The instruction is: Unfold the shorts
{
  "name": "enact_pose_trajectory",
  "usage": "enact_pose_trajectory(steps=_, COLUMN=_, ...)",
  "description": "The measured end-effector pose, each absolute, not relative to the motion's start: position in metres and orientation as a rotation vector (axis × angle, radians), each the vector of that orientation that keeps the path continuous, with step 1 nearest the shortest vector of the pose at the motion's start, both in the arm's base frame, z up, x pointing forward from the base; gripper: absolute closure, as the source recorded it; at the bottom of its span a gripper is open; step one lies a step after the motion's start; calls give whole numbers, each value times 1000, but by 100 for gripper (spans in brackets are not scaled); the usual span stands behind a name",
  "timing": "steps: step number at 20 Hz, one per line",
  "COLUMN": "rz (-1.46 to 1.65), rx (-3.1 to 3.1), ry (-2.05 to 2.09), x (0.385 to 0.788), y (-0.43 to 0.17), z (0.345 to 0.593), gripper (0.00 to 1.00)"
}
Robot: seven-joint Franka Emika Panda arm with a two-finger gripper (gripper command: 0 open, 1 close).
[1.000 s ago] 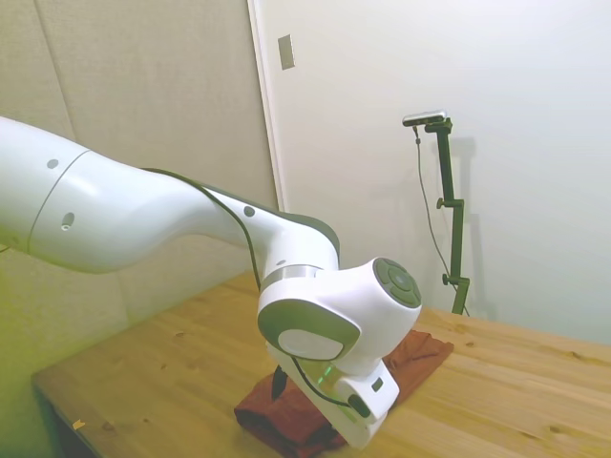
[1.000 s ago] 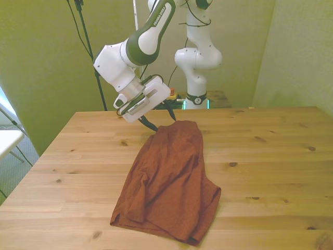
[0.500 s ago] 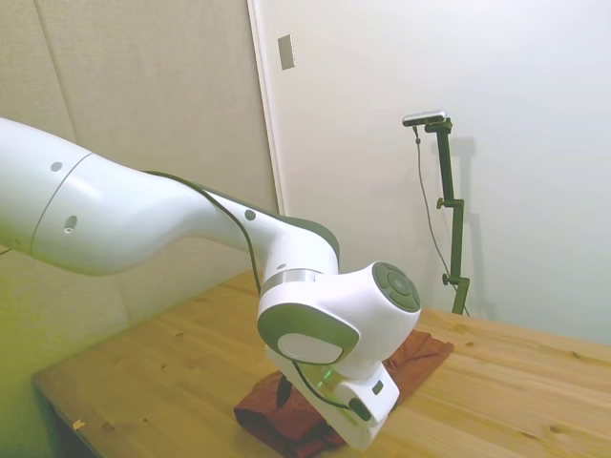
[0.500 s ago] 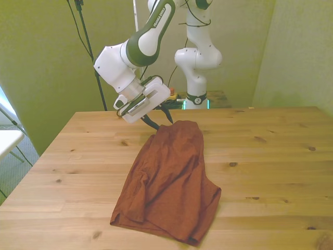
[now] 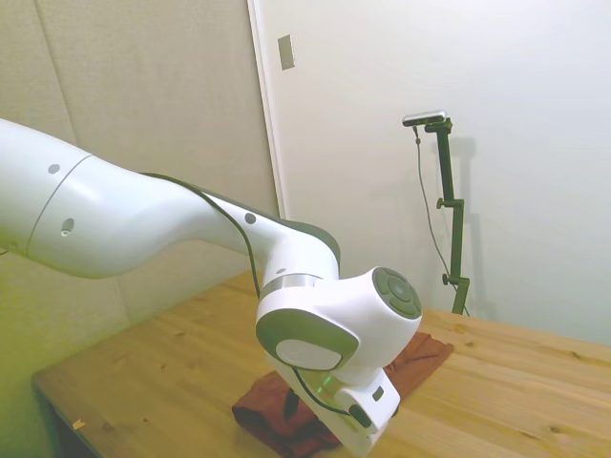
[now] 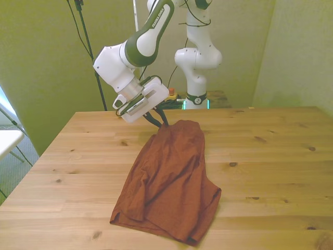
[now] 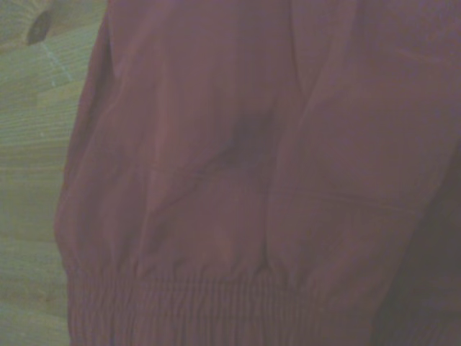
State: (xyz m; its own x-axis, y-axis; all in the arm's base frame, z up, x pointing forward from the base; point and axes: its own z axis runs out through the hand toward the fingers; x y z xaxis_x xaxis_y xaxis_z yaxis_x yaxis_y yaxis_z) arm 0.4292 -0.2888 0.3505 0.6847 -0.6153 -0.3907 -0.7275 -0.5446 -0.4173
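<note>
1. Pale walls close the room; in the side view a white door frame with a small grey wall plate (image 5: 285, 52) stands behind the arm, and in the front view the walls look yellow-green.
2. Across the scene runs a light wooden plank table (image 6: 270, 156) with dark knots in the grain.
3. On the table lie the rust-brown soft fabric shorts (image 6: 169, 179), folded over on themselves into a long, wrinkled heap that runs from near the far edge toward the near edge, left of centre in the front view.
4. Close up, the wrist view shows the shorts' gathered waistband (image 7: 216, 306) and a dark crease in the cloth above it, with bare table wood beside the fabric.
5. At the far end of the shorts, the white arm's dark two-finger end effector (image 6: 159, 119) has its tips right at the edge of the cloth.
6. The end effector is closing on the fabric; the fingers look close together, but the arm's wrist hides them in the side view.
</note>
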Motion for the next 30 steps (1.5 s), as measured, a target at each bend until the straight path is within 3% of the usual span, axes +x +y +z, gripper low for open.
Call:
enact_pose_trajectory(steps=10, rz=243, rx=-2334, ry=1031, x=424, y=-292, z=358, gripper=100)
enact_pose_trajectory(steps=14, rz=205, rx=-2335, ry=995, x=428, y=-285, z=383, gripper=100)
enact_pose_trajectory(steps=19, rz=146, rx=-2374, ry=901, x=458, y=-228, z=439, gripper=100)
enact_pose_trajectory(steps=27, rz=180, rx=-2407, ry=757, x=514, y=-112, z=463, gripper=100)
enact_pose_trajectory(steps=28, rz=188, rx=-2414, ry=743, x=519, y=-100, z=461, gripper=0)
enact_pose_trajectory(steps=30, rz=210, rx=-2432, ry=709, x=528, y=-77, z=454, gripper=0)
